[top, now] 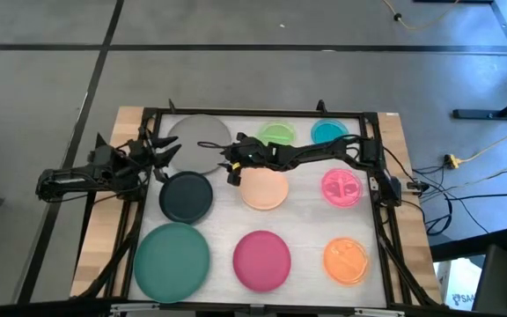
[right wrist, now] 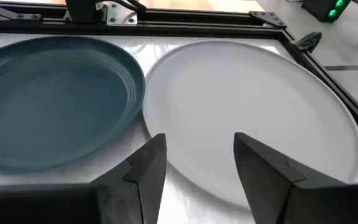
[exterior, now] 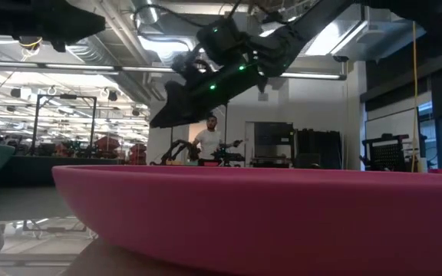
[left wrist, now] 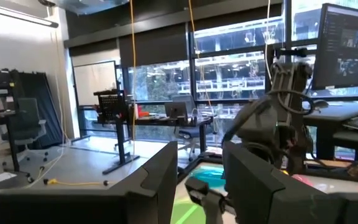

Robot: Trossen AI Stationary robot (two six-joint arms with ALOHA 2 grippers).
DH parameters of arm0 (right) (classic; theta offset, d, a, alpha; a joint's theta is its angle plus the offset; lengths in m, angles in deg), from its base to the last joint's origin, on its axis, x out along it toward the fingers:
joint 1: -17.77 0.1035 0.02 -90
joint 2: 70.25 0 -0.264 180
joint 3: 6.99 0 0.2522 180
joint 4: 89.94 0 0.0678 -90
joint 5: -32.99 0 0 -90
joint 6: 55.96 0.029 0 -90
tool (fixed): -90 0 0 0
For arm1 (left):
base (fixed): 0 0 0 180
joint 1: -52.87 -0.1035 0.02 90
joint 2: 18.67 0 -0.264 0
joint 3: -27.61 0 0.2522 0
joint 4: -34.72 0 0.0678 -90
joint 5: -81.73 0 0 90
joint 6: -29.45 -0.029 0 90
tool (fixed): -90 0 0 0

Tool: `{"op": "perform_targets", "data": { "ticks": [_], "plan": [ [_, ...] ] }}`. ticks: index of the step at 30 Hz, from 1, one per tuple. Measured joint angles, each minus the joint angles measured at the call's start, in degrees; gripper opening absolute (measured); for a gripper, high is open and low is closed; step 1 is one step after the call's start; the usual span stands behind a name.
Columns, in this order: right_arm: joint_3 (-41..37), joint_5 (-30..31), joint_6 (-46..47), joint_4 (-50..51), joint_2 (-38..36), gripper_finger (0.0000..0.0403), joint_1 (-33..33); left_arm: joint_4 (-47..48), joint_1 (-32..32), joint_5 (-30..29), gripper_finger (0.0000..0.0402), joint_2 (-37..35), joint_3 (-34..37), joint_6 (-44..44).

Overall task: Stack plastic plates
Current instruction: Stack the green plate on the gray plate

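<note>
Nine plastic plates lie flat and apart on the white table top. Grey (top: 199, 141), green (top: 277, 134) and cyan (top: 328, 132) are at the back. Black (top: 186, 195), peach (top: 263, 187) and pink (top: 342, 187) are in the middle. Teal (top: 172, 261), magenta (top: 262, 260) and orange (top: 346, 261) are in front. My right gripper (top: 227, 165) reaches across from the right. It hangs open over the grey plate's (right wrist: 247, 106) near rim, beside the black plate (right wrist: 48, 106). My left gripper (top: 167, 148) is open at the table's left edge.
A black frame (top: 262, 113) runs round the table top. In the low view the magenta plate (exterior: 267, 207) fills the foreground. Beyond the table a person (exterior: 209, 142) stands in the room. Cables lie at the right (top: 429, 189).
</note>
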Motion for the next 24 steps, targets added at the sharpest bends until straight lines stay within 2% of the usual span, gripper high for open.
{"op": "perform_targets", "data": {
  "ticks": [7, 11, 16, 19, 24],
  "plan": [
    [9.3, 0.0, -3.18, 11.74, 4.9, 0.0182, 0.02, 0.26, 0.0, 0.02, 0.0121, 0.13, 0.0, 3.16],
    [11.68, -0.79, -2.82, 16.78, 6.0, 0.0182, 0.37, 0.26, 0.0, 0.06, 0.0121, 0.13, 0.0, 3.32],
    [11.68, -2.9, -3.05, 16.23, 6.01, 0.0182, 2.45, 0.5, 0.0, 0.07, 0.0121, 0.28, 0.0, 3.78],
    [11.68, -5.41, -6.35, 16.13, 6.01, 0.0182, 4.84, 1.73, 0.0, 0.11, 0.0121, 0.33, 0.0, 3.85],
    [11.68, -5.6, -7.86, 16.0, 6.01, 0.0182, 9.14, 1.95, 0.0, 0.09, 0.0121, 0.35, 0.0, 3.89]
  ]
}}
